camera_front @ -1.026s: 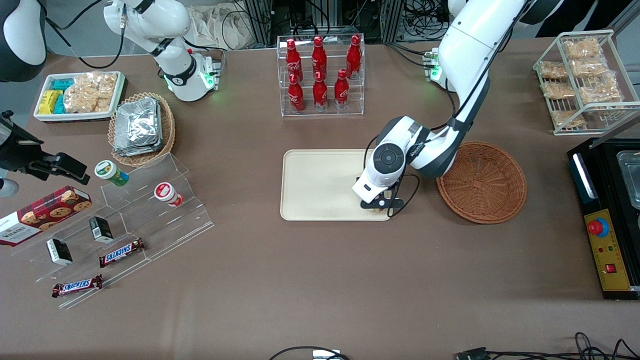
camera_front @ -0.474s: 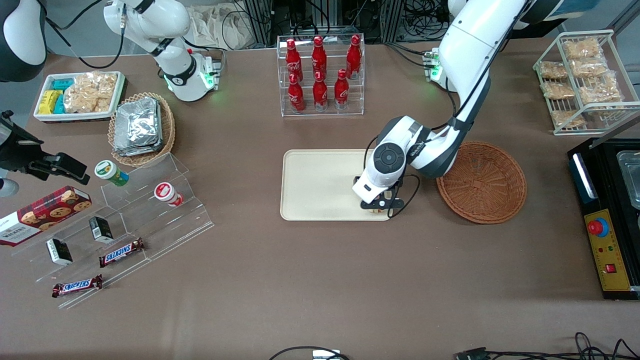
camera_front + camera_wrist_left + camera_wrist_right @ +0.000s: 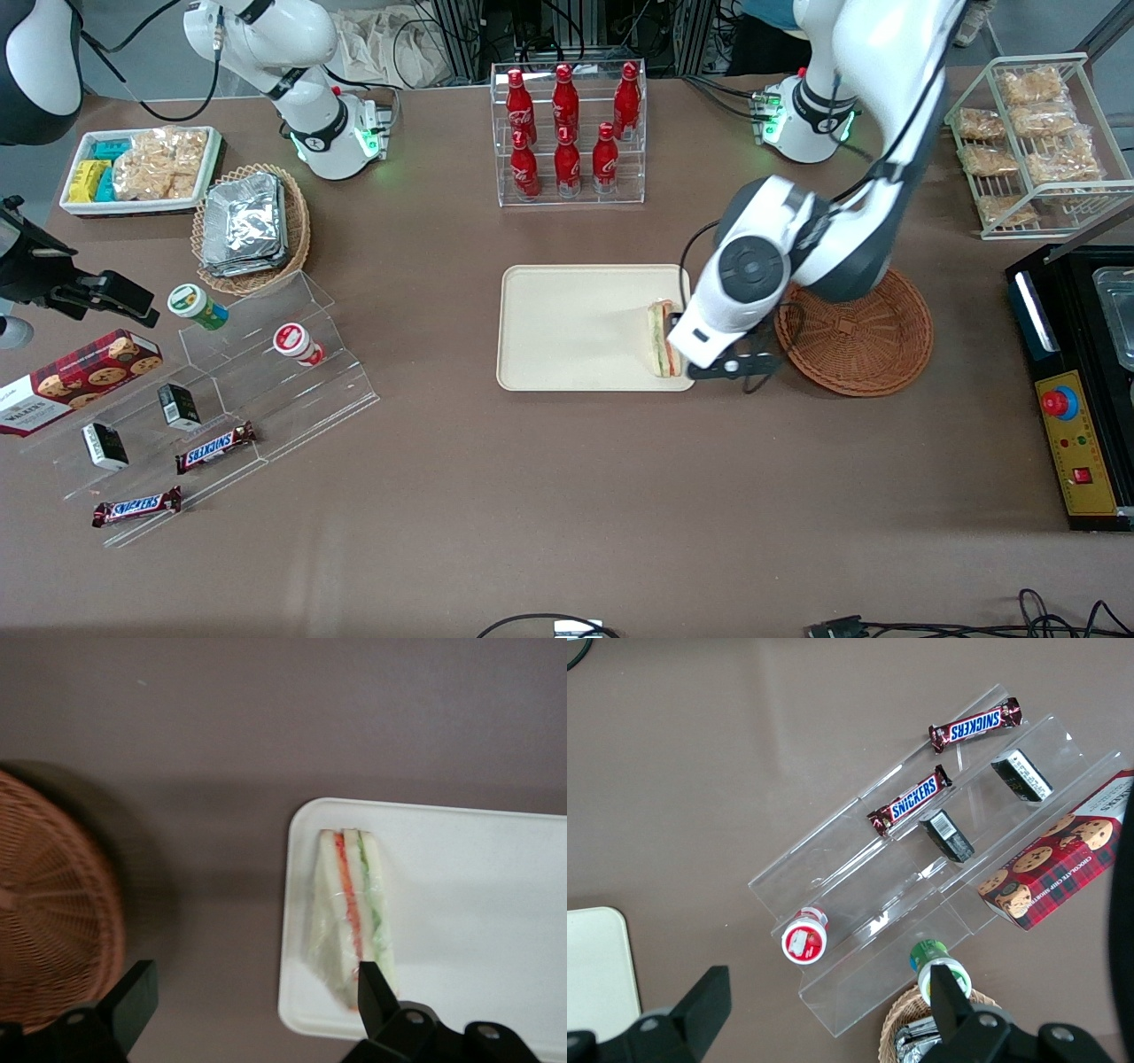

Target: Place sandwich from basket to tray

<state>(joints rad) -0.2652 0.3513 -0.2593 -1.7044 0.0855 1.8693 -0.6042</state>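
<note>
The sandwich (image 3: 660,338), a wrapped white wedge with green and orange-red layers, rests on its edge on the cream tray (image 3: 567,328) at the corner nearest the round wicker basket (image 3: 855,341). My left gripper (image 3: 733,365) hangs open above the table between tray and basket, holding nothing. In the left wrist view the sandwich (image 3: 350,912) rests just inside the tray's rim (image 3: 297,904), the basket (image 3: 49,904) shows no contents, and the gripper (image 3: 255,1001) has its fingers spread wide, one fingertip (image 3: 372,985) over the sandwich's pointed end.
A clear rack of red cola bottles (image 3: 567,133) stands farther from the front camera than the tray. Toward the working arm's end are a wire shelf of snack bags (image 3: 1032,142) and a black control box (image 3: 1076,390). Toward the parked arm's end are a foil-packet basket (image 3: 251,226) and clear display steps (image 3: 257,381).
The gripper, low over the tray corner before, has risen and shifted toward the basket. The sandwich, hidden under the hand earlier, now lies uncovered on the tray.
</note>
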